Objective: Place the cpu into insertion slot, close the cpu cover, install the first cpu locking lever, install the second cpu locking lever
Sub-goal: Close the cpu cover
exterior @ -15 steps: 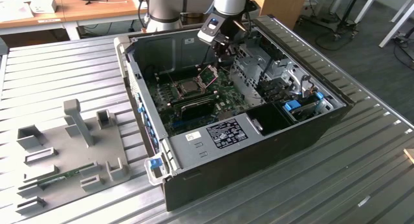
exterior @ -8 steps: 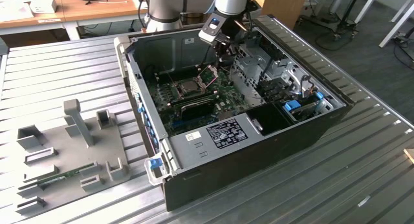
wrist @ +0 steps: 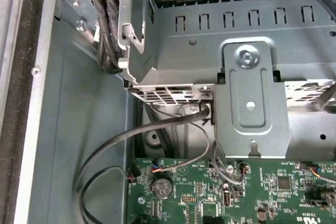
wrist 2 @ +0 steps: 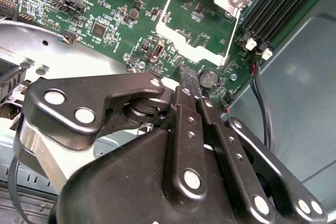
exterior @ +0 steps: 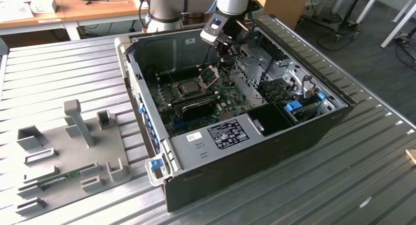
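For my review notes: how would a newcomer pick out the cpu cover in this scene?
Inside the open computer case, find the green circuit board. Beside its square insertion slot, the cpu cover stands tilted open. It alone is a thin silvery frame with a square window, unlike the long black memory slots.

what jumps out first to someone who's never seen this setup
An open black computer case lies on the slatted metal table, its green circuit board exposed. The claw reaches down inside it, close to the silvery cpu cover, which is swung open beside the insertion slot. A grey fixture plate sits at the exterior view's left.
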Controlling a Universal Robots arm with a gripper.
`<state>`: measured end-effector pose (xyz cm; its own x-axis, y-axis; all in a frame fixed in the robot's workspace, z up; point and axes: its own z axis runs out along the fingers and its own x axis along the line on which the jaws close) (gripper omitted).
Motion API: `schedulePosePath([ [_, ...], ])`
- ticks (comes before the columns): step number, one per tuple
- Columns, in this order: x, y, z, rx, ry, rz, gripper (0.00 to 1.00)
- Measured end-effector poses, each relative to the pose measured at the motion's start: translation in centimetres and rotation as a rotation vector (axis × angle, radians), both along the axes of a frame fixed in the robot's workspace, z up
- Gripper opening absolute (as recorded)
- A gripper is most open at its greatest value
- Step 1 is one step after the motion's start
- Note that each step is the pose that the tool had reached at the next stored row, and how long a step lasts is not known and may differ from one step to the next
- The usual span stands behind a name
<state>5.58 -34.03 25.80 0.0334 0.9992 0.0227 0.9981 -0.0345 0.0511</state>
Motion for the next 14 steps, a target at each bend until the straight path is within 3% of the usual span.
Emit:
schedulePosePath([
  [14,0.09,0.0,-0.25,-0.0003,0.0,0.0,0.1],
])
